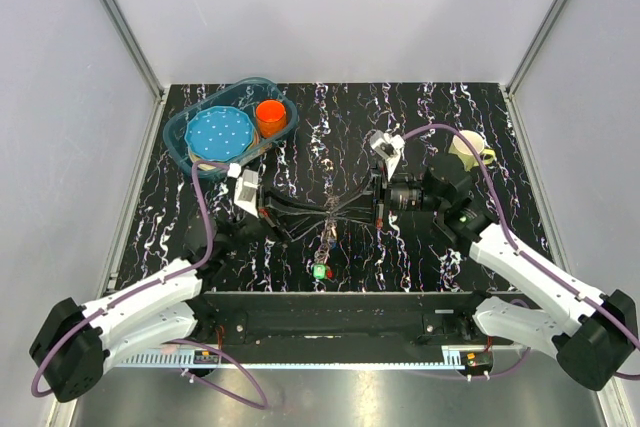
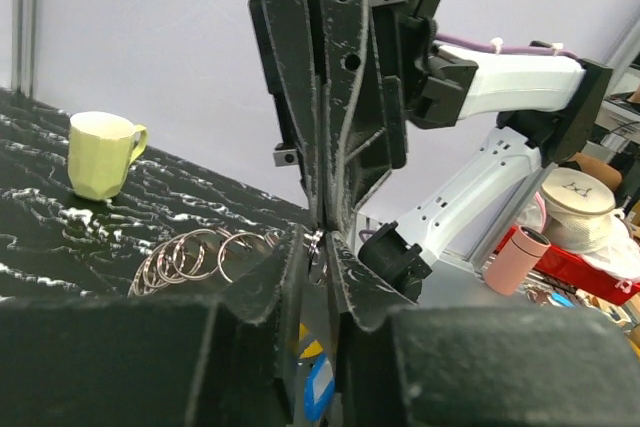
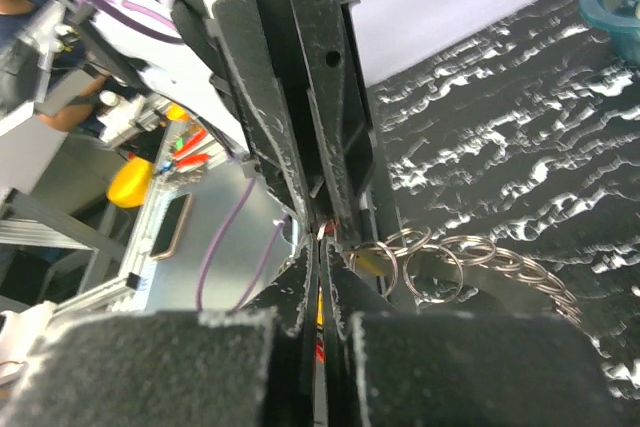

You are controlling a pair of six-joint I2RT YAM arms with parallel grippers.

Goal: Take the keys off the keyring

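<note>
My two grippers meet tip to tip above the middle of the black marbled table. The left gripper (image 1: 322,215) (image 2: 318,243) is slightly open at a thin metal ring of the keyring (image 2: 317,247). The right gripper (image 1: 340,213) (image 3: 322,237) is shut on the same ring from the other side. A chain of silvery split rings (image 2: 195,259) (image 3: 455,262) hangs from the pinched spot above the table. The bunch (image 1: 326,240) hangs below the tips, with a green piece (image 1: 320,271) lowest. A brass piece (image 3: 368,263) and a blue piece (image 2: 319,387) show beside the fingers. Flat key blades are not clearly visible.
A blue tub (image 1: 180,132) at the back left holds a blue dotted plate (image 1: 218,134) and an orange cup (image 1: 270,115). A pale yellow mug (image 1: 470,147) (image 2: 100,152) stands at the back right. The table's near edge (image 1: 330,295) lies just below the hanging bunch.
</note>
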